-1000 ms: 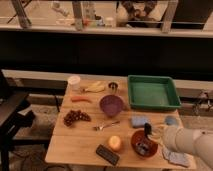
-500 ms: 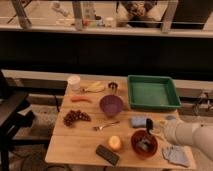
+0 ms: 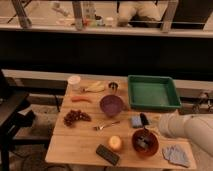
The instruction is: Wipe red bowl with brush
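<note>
The red bowl [image 3: 145, 143] sits near the table's front right, beside an orange fruit. A small dark shape with a lighter patch inside it is the brush [image 3: 144, 142], lying within the bowl's hollow. My white arm reaches in from the right edge, and its gripper [image 3: 148, 131] hangs over the bowl's far rim, just above the brush. Whether it holds the brush is not visible.
A purple bowl [image 3: 111, 105], a fork [image 3: 106, 125], a blue sponge [image 3: 136, 121] and a green tray [image 3: 152, 92] lie behind the red bowl. An orange fruit [image 3: 115, 143] and a flat black device [image 3: 108, 154] are to its left, a grey cloth [image 3: 176, 155] to its right.
My arm has shifted slightly toward the table's middle. The grey cloth still shows. The bowl has stayed put.
</note>
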Robot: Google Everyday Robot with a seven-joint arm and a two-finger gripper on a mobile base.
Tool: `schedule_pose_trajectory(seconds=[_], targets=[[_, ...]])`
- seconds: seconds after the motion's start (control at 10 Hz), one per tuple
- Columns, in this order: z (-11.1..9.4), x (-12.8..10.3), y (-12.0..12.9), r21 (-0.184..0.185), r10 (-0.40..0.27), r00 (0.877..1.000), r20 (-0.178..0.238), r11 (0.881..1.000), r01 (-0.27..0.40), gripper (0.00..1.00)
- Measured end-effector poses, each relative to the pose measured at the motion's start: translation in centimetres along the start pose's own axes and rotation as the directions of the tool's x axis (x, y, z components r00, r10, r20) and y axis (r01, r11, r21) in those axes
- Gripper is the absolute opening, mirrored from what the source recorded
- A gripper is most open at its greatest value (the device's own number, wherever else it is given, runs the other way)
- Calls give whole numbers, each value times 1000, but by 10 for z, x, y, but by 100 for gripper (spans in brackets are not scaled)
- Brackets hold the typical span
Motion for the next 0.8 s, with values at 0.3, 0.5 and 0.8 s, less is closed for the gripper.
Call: schedule_pose_trajectory(seconds=[0.3,0.5,0.8], targets=[[-8,-9,17,1,-14,1000,6,1000,14,2],[-21,-10,30,14,-16,1000,7,1000,16,2],[-30,-1,35,27,-1,1000,-2,1000,1,2]])
